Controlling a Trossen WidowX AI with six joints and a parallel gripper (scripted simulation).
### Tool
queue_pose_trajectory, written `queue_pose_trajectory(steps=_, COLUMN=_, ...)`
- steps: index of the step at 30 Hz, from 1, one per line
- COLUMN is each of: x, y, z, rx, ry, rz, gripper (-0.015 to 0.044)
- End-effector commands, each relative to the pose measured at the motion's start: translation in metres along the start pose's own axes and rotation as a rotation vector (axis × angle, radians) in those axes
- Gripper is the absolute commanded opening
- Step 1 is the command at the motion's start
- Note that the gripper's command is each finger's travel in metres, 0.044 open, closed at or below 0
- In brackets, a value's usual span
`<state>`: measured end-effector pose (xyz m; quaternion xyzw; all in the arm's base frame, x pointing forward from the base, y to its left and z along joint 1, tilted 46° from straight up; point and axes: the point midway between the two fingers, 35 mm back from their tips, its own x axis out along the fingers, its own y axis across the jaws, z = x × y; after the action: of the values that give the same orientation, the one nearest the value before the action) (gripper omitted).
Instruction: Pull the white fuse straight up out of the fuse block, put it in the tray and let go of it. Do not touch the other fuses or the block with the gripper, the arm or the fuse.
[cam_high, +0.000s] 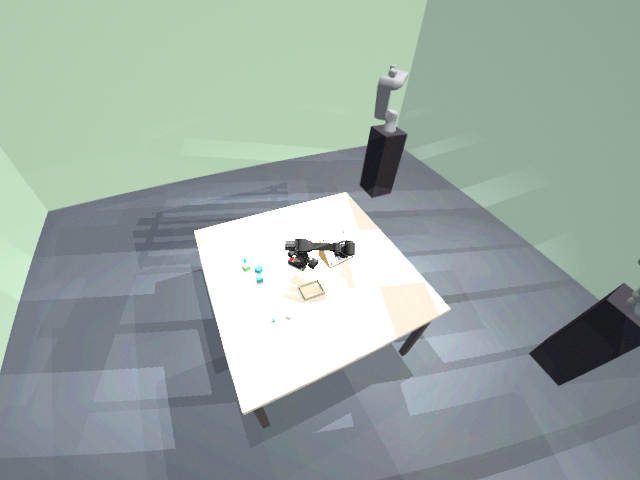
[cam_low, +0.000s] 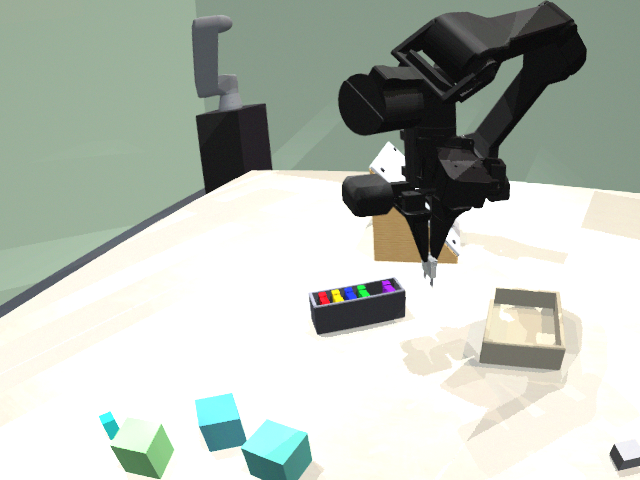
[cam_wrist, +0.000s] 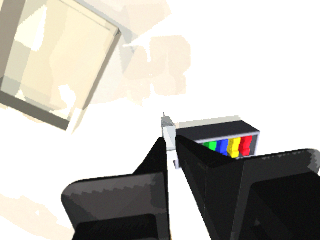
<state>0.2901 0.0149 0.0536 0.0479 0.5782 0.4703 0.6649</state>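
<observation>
A green-walled room with a grey floor (cam_high: 103, 361) holds a white table (cam_low: 155, 310); two dark pedestals stand on the floor, the one past the table's far corner (cam_low: 235, 144) carrying a pale grey robot arm (cam_low: 209, 56). The black arm (cam_low: 465, 77) reaches down over the table with its gripper (cam_low: 430, 260) clamped narrowly on the white fuse (cam_low: 430, 271), which hangs upright in the air, clear of the fuse block (cam_low: 356, 310) and just beyond its purple end. It sits between the block and the tray (cam_low: 522, 330), and is not over the tray. Behind the gripper stands a wooden wedge (cam_low: 392, 242). Near the front edge lie two cyan cubes (cam_low: 222, 421), a green cube (cam_low: 142, 446) and a tiny cyan piece (cam_low: 108, 423), well apart from the block. The exterior view shows red, yellow, blue, green and purple fuses (cam_low: 356, 291) seated with one slot vacant; the wrist view hides the purple one behind a finger (cam_wrist: 200, 160) and shows the tray (cam_wrist: 10, 95) up to the left. The top view is too small to resolve the fuse.
</observation>
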Motion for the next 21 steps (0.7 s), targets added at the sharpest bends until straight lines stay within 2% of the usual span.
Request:
queue_pose_trajectory(steps=1, x=-0.003, y=0.023, z=0.021, rx=-0.001, ry=-0.010, rz=-0.005, gripper=0.0000)
queue_pose_trajectory(steps=13, x=-0.003, y=0.106, z=0.065, rx=-0.007, ry=-0.019, rz=0.021, gripper=0.0000)
queue_pose_trajectory(steps=21, x=0.000, y=0.111, z=0.067, rx=-0.007, ry=-0.019, rz=0.024, gripper=0.0000)
